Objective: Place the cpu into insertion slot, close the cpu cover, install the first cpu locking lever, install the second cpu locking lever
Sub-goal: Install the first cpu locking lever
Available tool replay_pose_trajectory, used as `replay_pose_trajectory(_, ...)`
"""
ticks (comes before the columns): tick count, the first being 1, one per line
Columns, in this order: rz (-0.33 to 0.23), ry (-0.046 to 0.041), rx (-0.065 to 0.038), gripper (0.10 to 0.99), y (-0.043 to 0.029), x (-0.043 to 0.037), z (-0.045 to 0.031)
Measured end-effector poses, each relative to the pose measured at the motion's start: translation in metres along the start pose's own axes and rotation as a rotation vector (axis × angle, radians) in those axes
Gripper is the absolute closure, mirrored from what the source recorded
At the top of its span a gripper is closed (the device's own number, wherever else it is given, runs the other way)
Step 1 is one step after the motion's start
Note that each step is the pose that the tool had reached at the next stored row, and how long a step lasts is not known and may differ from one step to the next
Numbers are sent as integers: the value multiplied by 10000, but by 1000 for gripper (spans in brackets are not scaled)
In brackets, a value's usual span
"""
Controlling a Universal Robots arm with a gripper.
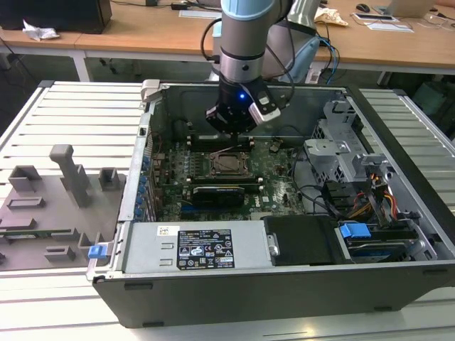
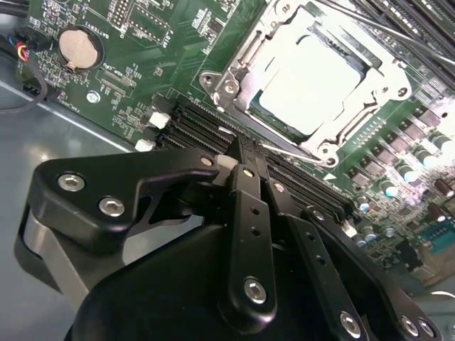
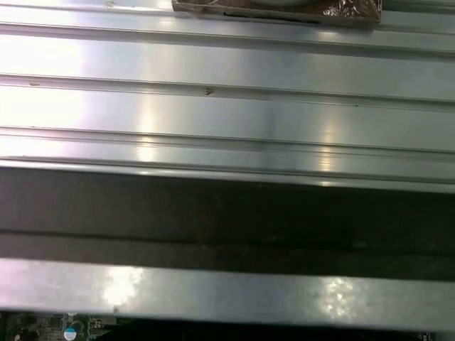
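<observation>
The gripper (image 1: 233, 133) hangs inside the open computer case (image 1: 398, 142), low over the green motherboard (image 1: 281, 186) and just behind the socket. In the second wrist view its black fingers (image 2: 242, 167) meet at their tips, drawn fully together with nothing visible between them, right above the row of black memory slots (image 2: 206, 131).

Just beyond the fingertips sits the insertion slot (image 2: 313, 78), and the cpu (image 2: 313, 85) lies flat in it, its pale metal top bright under the light. The cpu cover (image 2: 238, 60) is down around the chip, its silvery frame bordering the cpu on all sides, so the chip shows through the square window. A thin lever (image 2: 284, 149) runs along the near edge of the cover, between the socket and the memory slots, close to the fingertips; whether it is latched cannot be told.

In the exterior view the socket (image 1: 229, 163) is directly below and in front of the gripper. Off to the side of the fingers, a round coin battery (image 2: 79, 47) sits on the board.

The first wrist view shows ribbed metal table (image 3: 227, 106) beyond the case wall.
</observation>
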State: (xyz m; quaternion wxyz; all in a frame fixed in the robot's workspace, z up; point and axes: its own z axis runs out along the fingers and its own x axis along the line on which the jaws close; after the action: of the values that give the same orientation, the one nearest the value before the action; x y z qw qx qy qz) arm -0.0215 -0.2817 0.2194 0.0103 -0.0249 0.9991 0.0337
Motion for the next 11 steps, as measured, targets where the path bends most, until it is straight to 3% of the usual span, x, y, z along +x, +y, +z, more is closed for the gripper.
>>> replay_pose_trajectory(11,0,0,0,980,-7,-30,90)
